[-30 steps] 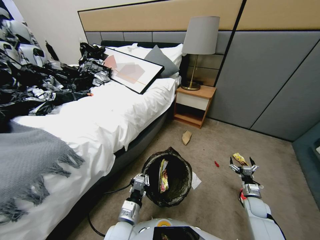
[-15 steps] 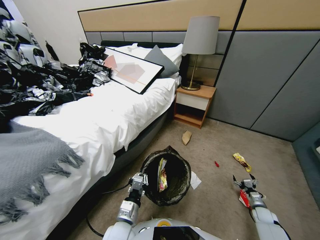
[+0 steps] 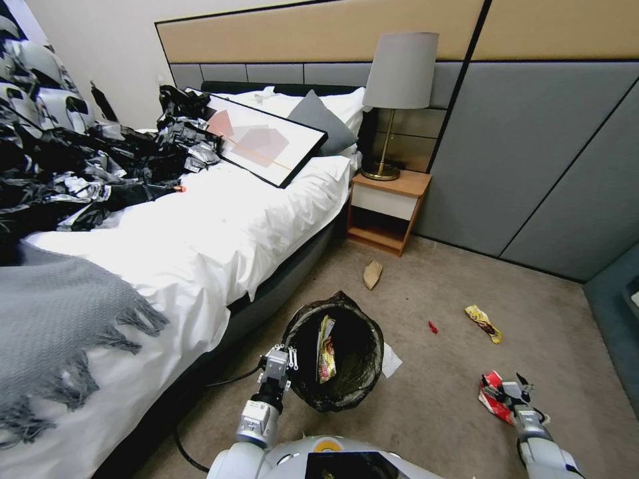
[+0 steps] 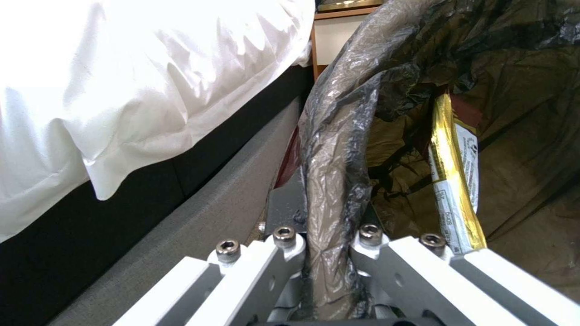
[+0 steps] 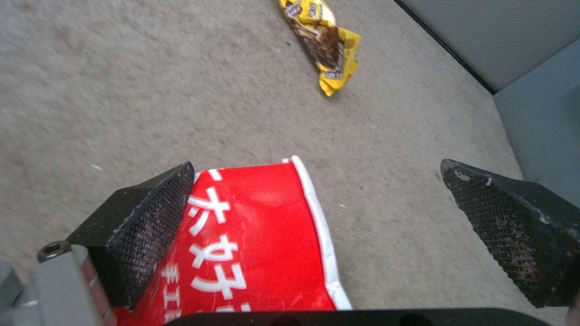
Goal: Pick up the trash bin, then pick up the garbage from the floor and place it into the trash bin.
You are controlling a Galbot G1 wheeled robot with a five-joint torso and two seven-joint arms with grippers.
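Note:
The trash bin [image 3: 346, 392], lined with a crinkly black bag, hangs tilted beside the bed. My left gripper [image 3: 285, 359] is shut on its rim [image 4: 331, 181]. A yellow-and-red wrapper [image 3: 325, 349] lies inside the bin [image 4: 457, 181]. My right gripper [image 3: 504, 384] hovers low at the front right, open, over a crumpled red-and-white wrapper [image 3: 491, 400]. In the right wrist view that wrapper [image 5: 253, 240] lies beneath my open right gripper [image 5: 314, 181], close to one finger pad [image 5: 151, 226]. More garbage lies on the carpet: a yellow wrapper [image 3: 484, 322] [image 5: 323, 43], a tiny red scrap [image 3: 432, 326], a white tissue [image 3: 391, 361] and brown crumpled paper [image 3: 373, 273].
The bed [image 3: 200, 253] with white sheets runs along the left, right beside the bin. A wooden nightstand [image 3: 386, 209] with a lamp [image 3: 398, 93] stands at the back. Grey wall panels [image 3: 546, 159] close off the right. A black cable [image 3: 183, 439] trails on the floor.
My right arm has pulled back toward me, from the yellow wrapper to above the red-and-white wrapper, staying open. The left gripper keeps its hold on the bin, which barely shifted.

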